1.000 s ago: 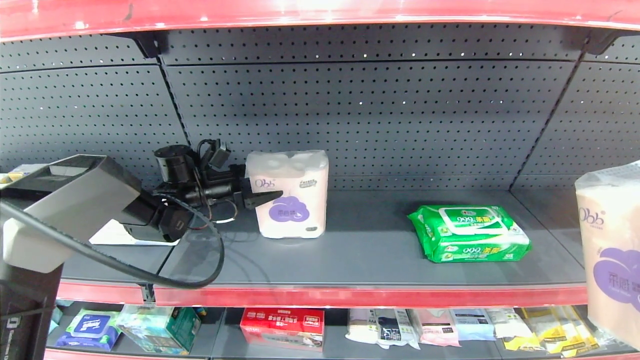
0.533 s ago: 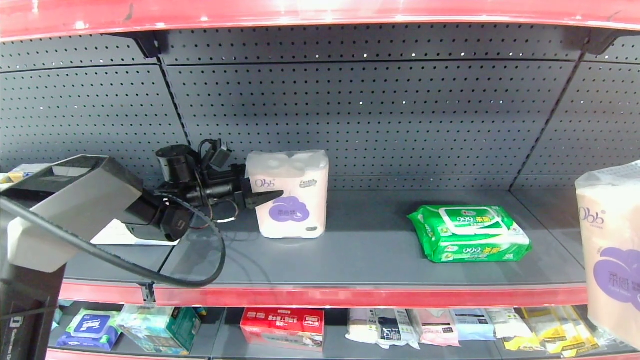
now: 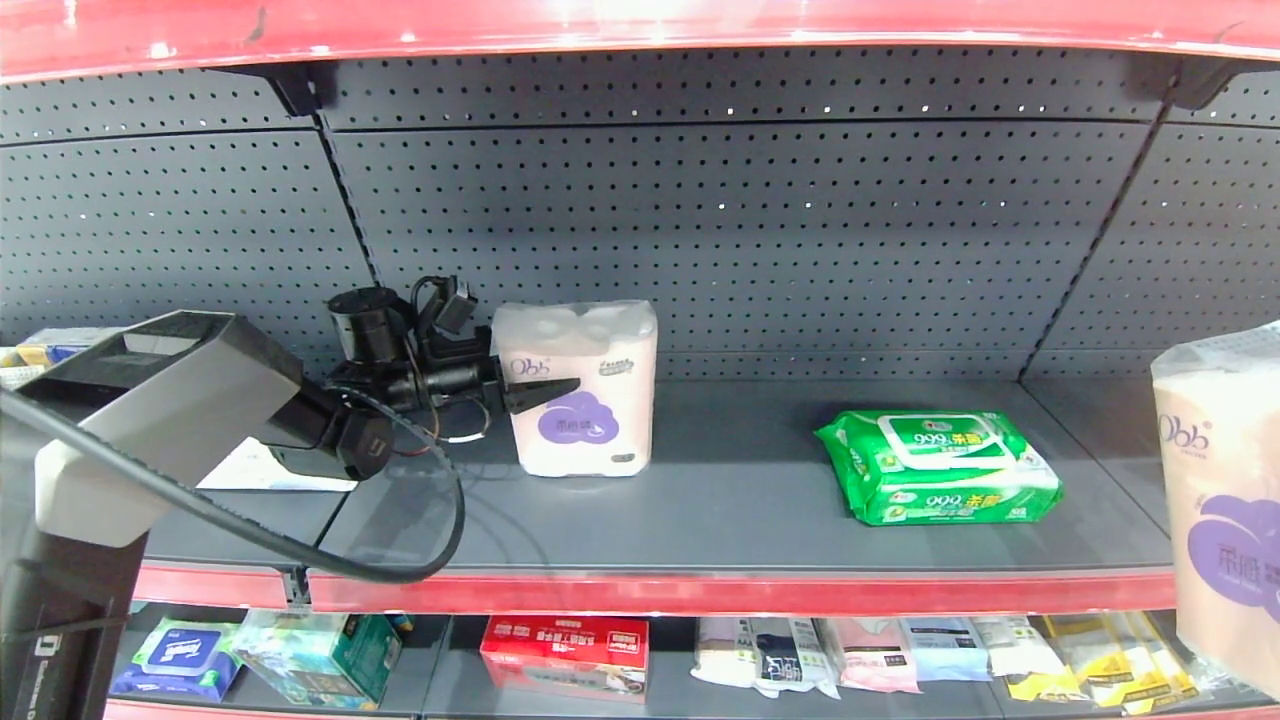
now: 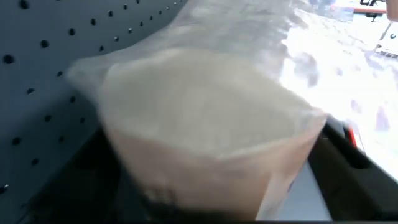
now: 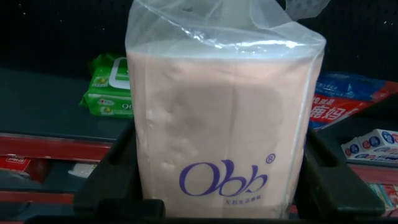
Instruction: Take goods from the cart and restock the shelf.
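A pack of toilet rolls (image 3: 585, 390) in clear wrap with a purple cloud print stands upright on the grey shelf board (image 3: 740, 520), towards the left. My left gripper (image 3: 565, 378) is at its left side, open. One black finger (image 3: 540, 390) lies across the pack's front face; the other is hidden behind it. The left wrist view has this pack (image 4: 205, 124) very close, beside the pegboard. A second, identical pack (image 3: 1220, 500) hangs at the far right in front of the shelf, with my right gripper (image 5: 227, 186) shut on it.
A green pack of wet wipes (image 3: 940, 465) lies flat on the same shelf, right of centre. A white sheet (image 3: 240, 468) lies on the shelf bay to the left. The lower shelf holds a red box (image 3: 565, 650) and several tissue packs. The pegboard back wall (image 3: 740, 230) closes the rear.
My left arm and gripper have shifted a little to the right, the front finger sliding farther across the pack. The pack on the shelf stayed put, and so did the right arm.
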Controlling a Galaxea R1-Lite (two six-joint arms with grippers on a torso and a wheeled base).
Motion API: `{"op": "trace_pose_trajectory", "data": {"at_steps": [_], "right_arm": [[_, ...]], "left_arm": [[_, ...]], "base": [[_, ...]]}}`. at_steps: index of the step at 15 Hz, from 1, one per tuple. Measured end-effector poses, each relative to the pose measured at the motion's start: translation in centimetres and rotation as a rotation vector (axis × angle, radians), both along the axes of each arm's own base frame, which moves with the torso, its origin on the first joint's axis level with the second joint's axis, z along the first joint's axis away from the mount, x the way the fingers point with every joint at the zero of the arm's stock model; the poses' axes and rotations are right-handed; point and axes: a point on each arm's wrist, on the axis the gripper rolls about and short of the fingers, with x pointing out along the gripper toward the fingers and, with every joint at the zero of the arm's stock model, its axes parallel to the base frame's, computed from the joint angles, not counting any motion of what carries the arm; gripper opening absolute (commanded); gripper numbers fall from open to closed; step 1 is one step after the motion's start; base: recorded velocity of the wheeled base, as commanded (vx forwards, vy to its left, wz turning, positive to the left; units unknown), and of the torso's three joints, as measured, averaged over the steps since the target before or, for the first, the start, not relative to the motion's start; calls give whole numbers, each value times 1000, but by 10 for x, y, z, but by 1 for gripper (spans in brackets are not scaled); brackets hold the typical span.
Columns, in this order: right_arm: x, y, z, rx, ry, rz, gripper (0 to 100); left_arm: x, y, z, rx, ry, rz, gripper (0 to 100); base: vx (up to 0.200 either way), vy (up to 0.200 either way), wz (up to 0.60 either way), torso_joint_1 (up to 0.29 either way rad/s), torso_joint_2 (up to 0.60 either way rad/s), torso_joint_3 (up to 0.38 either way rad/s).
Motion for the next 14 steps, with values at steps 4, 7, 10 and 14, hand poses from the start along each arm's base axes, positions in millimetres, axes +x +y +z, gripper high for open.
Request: {"op": "trace_pose_trajectory", "data": {"at_steps": [4,7,10,14], "right_arm": [[0,0,0,0,2,0,0],[1,0,-1,-4,8,-4,0],[3,0,-1,-7,13,-4,0],[4,0,-3,-6,25,-4,0]], "left_arm": [[0,0,-2,0,5,6,0],[0,0,-3,-1,9,6,0],[-3,0,-2,-3,8,6,0],[-15,2,3,-8,39,12,0]], "base": [[0,0,0,0,0,0],[0,0,0,0,0,0],[0,0,0,0,0,0],[0,0,0,0,0,0]]}}
